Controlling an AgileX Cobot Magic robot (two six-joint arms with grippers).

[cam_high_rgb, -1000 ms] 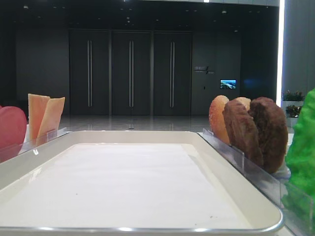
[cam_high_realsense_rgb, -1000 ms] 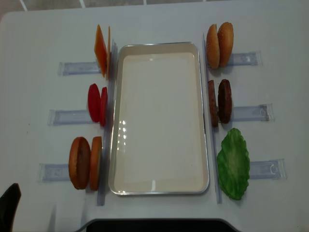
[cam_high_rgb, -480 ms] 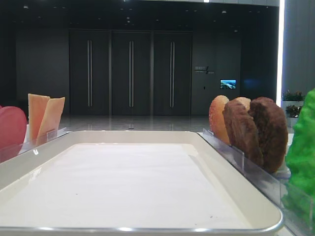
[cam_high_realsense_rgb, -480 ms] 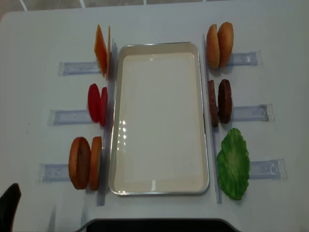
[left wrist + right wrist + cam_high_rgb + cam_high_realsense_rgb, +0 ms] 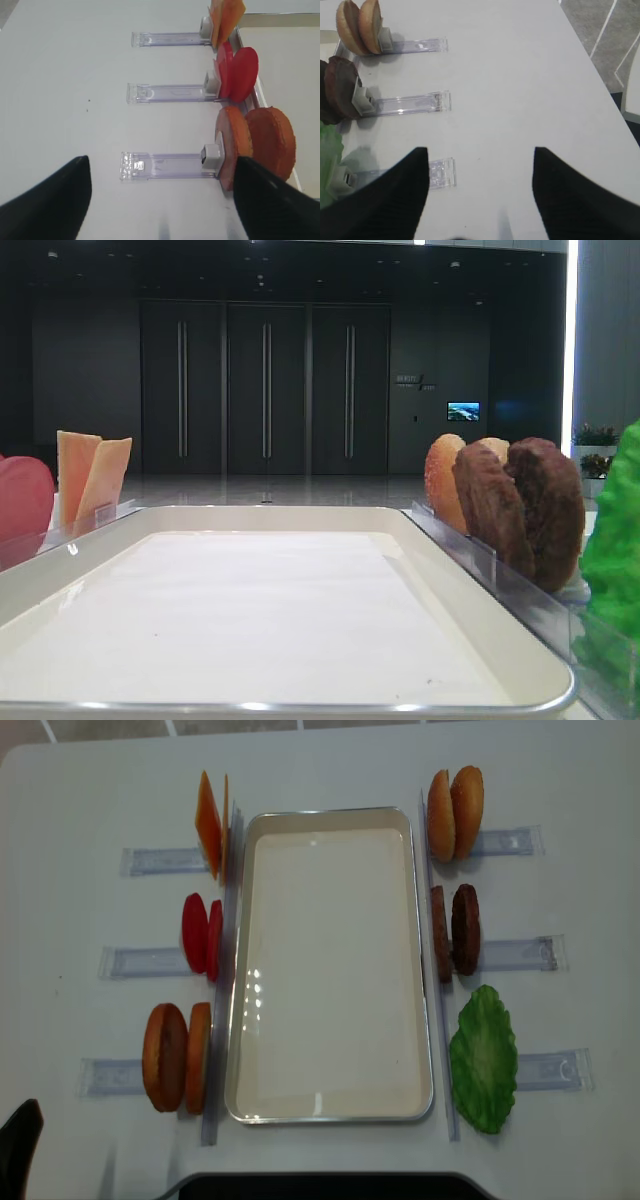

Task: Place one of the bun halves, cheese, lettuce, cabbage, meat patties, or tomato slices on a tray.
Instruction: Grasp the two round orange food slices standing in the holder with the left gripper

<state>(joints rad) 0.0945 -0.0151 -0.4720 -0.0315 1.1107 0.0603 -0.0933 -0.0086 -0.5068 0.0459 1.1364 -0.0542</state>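
The cream tray (image 5: 330,970) lies mid-table with only its paper lining. On clear holders left of it stand cheese (image 5: 208,823), tomato slices (image 5: 200,933) and two bun halves (image 5: 175,1057). To its right are more bun halves (image 5: 455,813), meat patties (image 5: 455,930) and a green lettuce leaf (image 5: 483,1058). Cabbage is out of view. My left gripper (image 5: 161,160) hovers open over the table, left of the near bun halves (image 5: 255,145), holding nothing. The right gripper (image 5: 480,150) is open over bare table, right of the lettuce (image 5: 329,160) and patties (image 5: 340,87).
Clear plastic holder rails (image 5: 160,860) stick out from each food pair toward the table's sides. The table's right edge (image 5: 600,75) runs close beside the right gripper. One dark left finger (image 5: 20,1150) shows at the overhead view's bottom left corner.
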